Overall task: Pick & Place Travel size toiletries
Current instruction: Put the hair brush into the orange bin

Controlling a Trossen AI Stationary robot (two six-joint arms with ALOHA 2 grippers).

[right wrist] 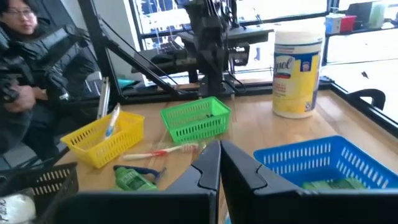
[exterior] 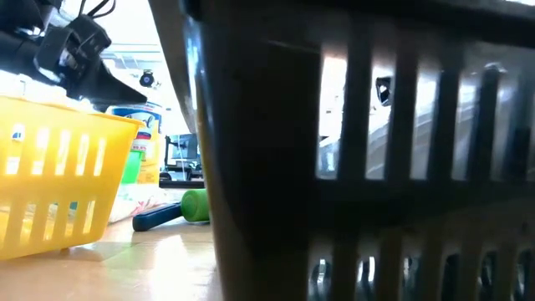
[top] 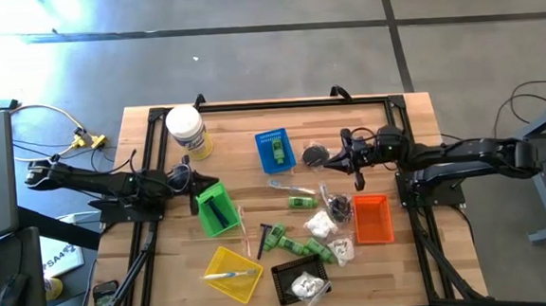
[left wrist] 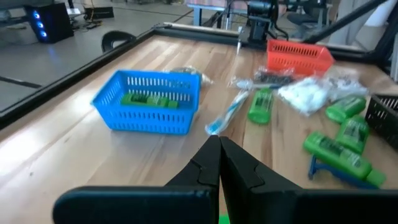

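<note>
Travel size toiletries lie scattered on the wooden table: green bottles (top: pixel 302 201) (left wrist: pixel 260 106), a white packet (top: pixel 320 226) and a toothbrush (left wrist: pixel 227 115). One green bottle (left wrist: pixel 149 99) lies in the blue basket (top: pixel 276 148), and a white packet (top: pixel 307 285) lies in the black basket (top: pixel 300 279). My left gripper (top: pixel 194 182) (left wrist: pixel 219 142) hovers shut beside the green basket (top: pixel 215 212), holding nothing. My right gripper (top: pixel 341 154) (right wrist: pixel 219 148) hovers shut just right of the blue basket (right wrist: pixel 323 162), also holding nothing.
A white jar with a yellow label (top: pixel 188 132) stands at the far left. An orange basket (top: pixel 372 218) sits at the right and a yellow basket (top: pixel 233 274) at the near edge. A black frame (top: pixel 251 105) borders the table. A person (right wrist: pixel 25 50) sits beyond the table.
</note>
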